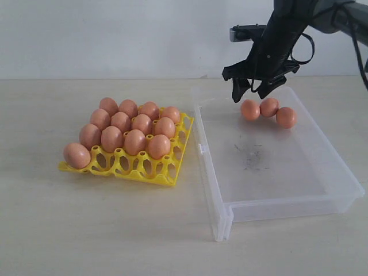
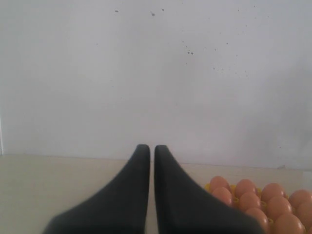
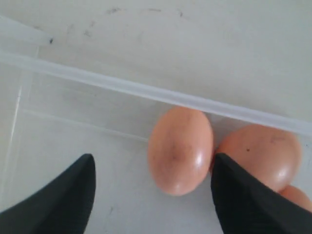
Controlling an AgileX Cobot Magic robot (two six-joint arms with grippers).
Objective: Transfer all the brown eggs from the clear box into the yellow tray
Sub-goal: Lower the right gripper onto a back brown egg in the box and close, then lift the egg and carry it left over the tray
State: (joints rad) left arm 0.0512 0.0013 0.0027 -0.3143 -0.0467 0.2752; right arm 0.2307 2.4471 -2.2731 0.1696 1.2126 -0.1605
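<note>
brown eggs (image 1: 123,129) fill most of the yellow tray (image 1: 165,172); three lie in the clear box (image 1: 287,205).
right gripper (image 1: 250,96) hangs open, empty, just above them by the box's far wall; left gripper (image 2: 152,148) closed.

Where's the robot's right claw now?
In the exterior view the right gripper hangs open on the right side, over the far end of the clear box, just above the leftmost egg of the three lying there.
</note>
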